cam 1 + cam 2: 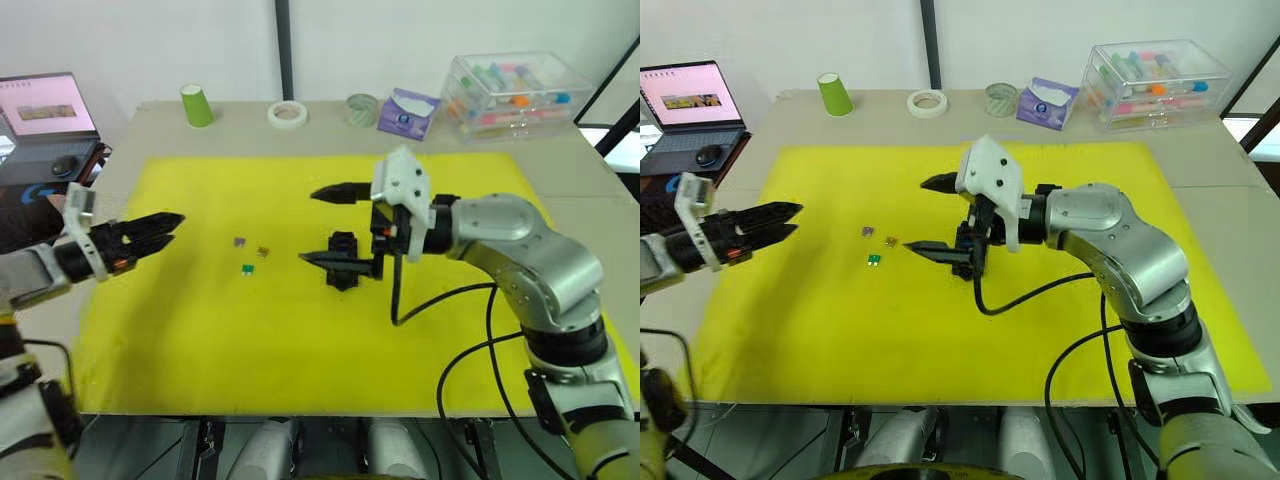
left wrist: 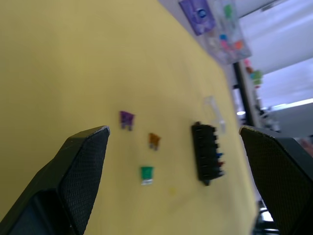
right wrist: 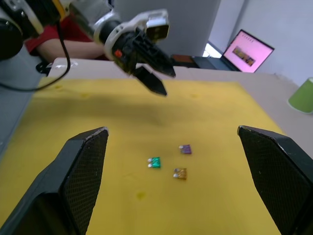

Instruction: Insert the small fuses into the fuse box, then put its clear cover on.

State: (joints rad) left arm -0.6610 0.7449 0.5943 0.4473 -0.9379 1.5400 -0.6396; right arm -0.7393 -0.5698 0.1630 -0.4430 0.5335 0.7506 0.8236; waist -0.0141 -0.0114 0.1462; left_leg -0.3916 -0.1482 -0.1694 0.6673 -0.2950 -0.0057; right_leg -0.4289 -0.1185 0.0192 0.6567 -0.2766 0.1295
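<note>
Hovering over the middle of the yellow mat (image 1: 250, 360), your right gripper (image 1: 325, 225) has its two black fingers spread wide and empty, both well above the mat, one fingertip nearer you over the fuse box (image 1: 343, 258), the other farther back. That black fuse box sits on the mat under the gripper, and the left wrist view catches a few coloured fuses already seated in its slots, with the clear cover (image 2: 215, 111) lying just beyond it. Over on your left, three small fuses lie loose on the mat, near each other but apart: the green fuse (image 1: 247, 269) nearest you, the brown fuse (image 1: 263, 252) just beyond it, the purple fuse (image 1: 239, 241) beside that. Your left gripper (image 1: 165, 228) hangs above the mat's left edge, pointing toward them; its fingers look close together from the head, yet its own wrist view shows a clear gap, and nothing held. Farther back on the table you have a green cup (image 1: 196, 105), a tape roll (image 1: 287, 114), and a clear bin (image 1: 515, 92) of coloured tubes.
</note>
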